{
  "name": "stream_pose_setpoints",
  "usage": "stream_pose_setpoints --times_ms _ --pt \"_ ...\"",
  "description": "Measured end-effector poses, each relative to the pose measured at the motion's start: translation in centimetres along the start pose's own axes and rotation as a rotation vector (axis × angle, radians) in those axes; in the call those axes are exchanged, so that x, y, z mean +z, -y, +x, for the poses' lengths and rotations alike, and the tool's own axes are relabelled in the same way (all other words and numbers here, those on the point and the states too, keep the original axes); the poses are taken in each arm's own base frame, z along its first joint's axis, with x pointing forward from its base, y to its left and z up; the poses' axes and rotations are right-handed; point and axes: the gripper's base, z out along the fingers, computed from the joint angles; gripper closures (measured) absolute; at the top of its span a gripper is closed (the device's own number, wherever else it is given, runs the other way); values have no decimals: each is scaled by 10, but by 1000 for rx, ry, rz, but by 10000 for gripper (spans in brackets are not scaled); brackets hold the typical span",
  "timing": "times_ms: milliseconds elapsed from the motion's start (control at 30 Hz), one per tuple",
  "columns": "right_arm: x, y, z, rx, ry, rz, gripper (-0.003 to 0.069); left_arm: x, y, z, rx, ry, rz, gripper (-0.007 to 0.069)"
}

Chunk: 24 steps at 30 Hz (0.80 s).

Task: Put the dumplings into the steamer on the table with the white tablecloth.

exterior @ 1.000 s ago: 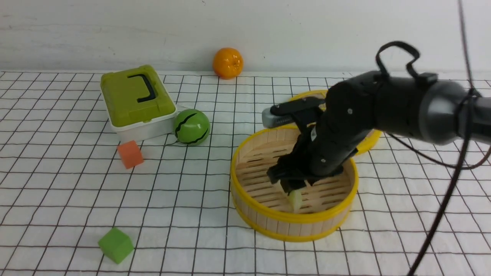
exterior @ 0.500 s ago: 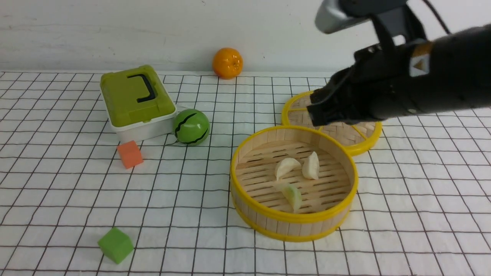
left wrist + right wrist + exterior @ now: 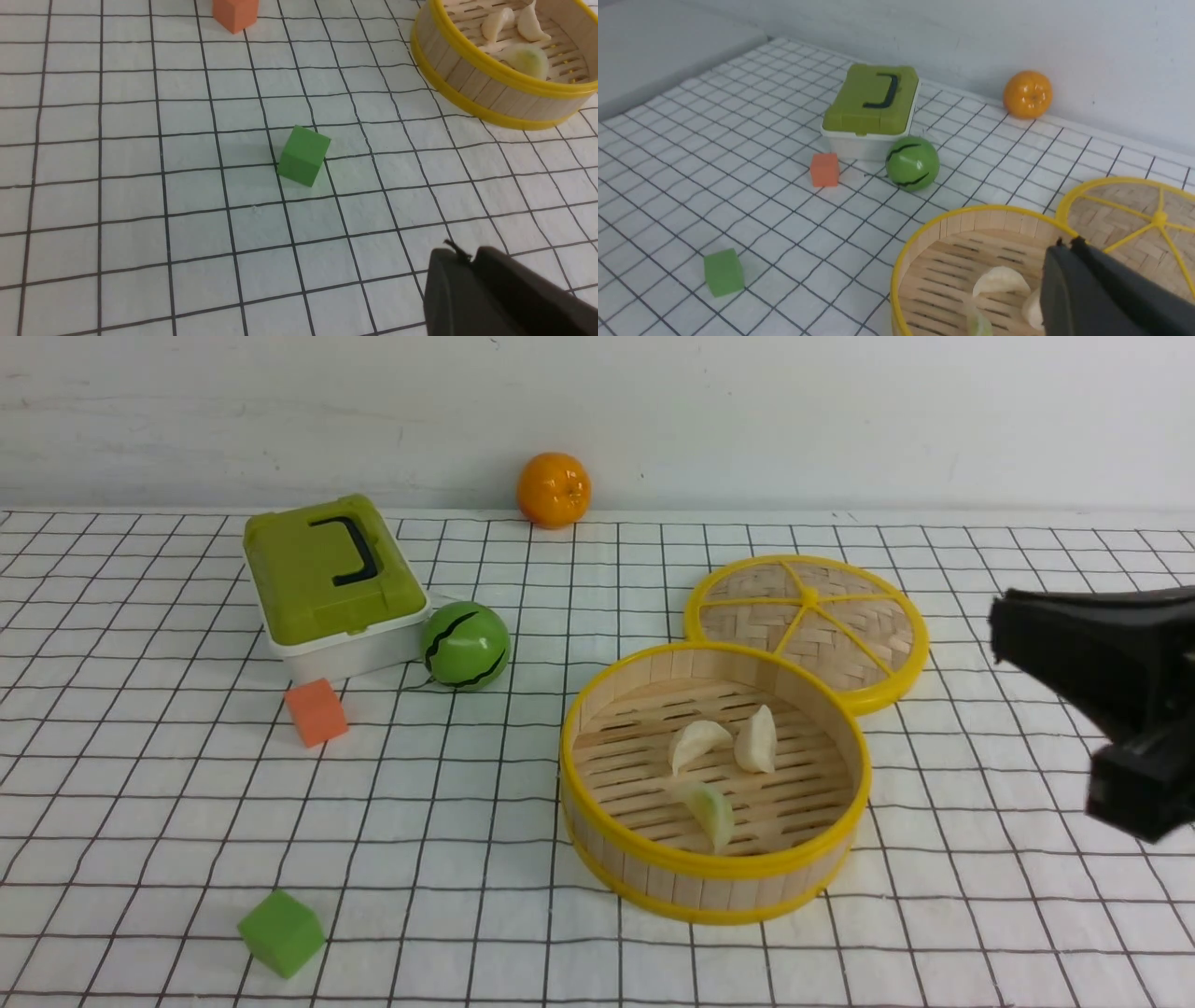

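Front view: we are seeing all dumplings (image 3: 695, 744) lying in the steamer (image 3: 714, 870); right pincer (image 3: 1008, 625) closed, empty, left pincer (image 3: 462, 266) unclear. Parking is probably coming next.

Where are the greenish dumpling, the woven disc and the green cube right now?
greenish dumpling (image 3: 711, 808): front view, middle of its body.
woven disc (image 3: 808, 597): front view, its yellow centre hub.
green cube (image 3: 280, 920): front view, its top face.
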Motion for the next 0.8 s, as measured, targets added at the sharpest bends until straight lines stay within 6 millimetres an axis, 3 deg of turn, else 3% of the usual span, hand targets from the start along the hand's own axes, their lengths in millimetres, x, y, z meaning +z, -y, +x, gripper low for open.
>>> stream_pose_setpoints --times_ms 167,633,800 --pt "-18 -1 -4 -2 62 -6 678 0 0 0 0 0 0 563" --pt "-20 -1 -4 -2 68 -6 671 0 0 0 0 0 0 550" --pt "-15 2 16 0 55 2 671 0 0 0 0 0 0 549"
